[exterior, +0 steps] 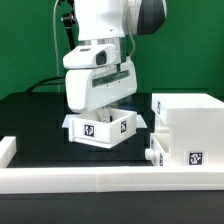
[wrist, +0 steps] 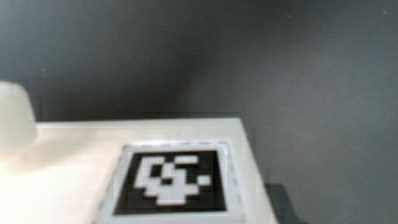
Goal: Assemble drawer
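Observation:
A low white drawer tray with a square tag on its front wall is held in my gripper above the black table at the middle of the exterior view. My gripper is closed on the tray near its middle; its fingers are hidden by the hand and the tray walls. The large cube-like housing stands at the exterior view's right, with a tag low on its front. A small white knob sticks out low at the housing's left side. The wrist view shows a white tagged surface very close, with no fingers in view.
A low white rim edges the table along the front, with a raised end at the exterior view's left. Black table lies left of the tray. A rounded white shape shows at the wrist view's edge.

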{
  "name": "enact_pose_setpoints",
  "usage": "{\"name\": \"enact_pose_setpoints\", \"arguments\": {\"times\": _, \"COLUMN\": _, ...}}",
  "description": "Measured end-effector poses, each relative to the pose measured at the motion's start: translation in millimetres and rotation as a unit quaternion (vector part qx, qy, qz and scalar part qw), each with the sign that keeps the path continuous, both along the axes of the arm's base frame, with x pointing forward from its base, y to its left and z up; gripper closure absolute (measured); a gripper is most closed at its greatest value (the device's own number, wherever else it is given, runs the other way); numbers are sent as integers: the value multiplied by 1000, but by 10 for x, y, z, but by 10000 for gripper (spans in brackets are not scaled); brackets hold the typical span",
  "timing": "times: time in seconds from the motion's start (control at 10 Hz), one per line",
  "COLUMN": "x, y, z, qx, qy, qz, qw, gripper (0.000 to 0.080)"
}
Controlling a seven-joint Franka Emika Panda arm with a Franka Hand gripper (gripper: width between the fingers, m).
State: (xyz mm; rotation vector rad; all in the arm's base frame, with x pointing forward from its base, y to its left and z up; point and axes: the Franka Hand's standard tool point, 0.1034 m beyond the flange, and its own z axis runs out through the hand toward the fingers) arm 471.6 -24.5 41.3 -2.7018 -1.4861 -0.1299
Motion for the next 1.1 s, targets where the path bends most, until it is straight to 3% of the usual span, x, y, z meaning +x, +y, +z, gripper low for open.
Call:
{"name": "enact_pose_setpoints", "arguments": {"times": 0.2, "x": 88, "y": -77, "z": 27, "qx": -7, "qy": -4, "qz": 102, "qw": 995, "gripper": 757}}
{"name": "enact_pose_setpoints", "arguments": {"times": 0.6, "x": 80, "y": -120, "z": 12, "qx": -18, "qy": -7, "qz": 214, "qw": 977, "gripper": 757}}
{"name": "enact_pose_setpoints", "arguments": {"times": 1.1, "x": 575, "y": -55, "z": 205, "qx": -12, "qy": 8, "qz": 232, "qw": 973, "gripper": 757}}
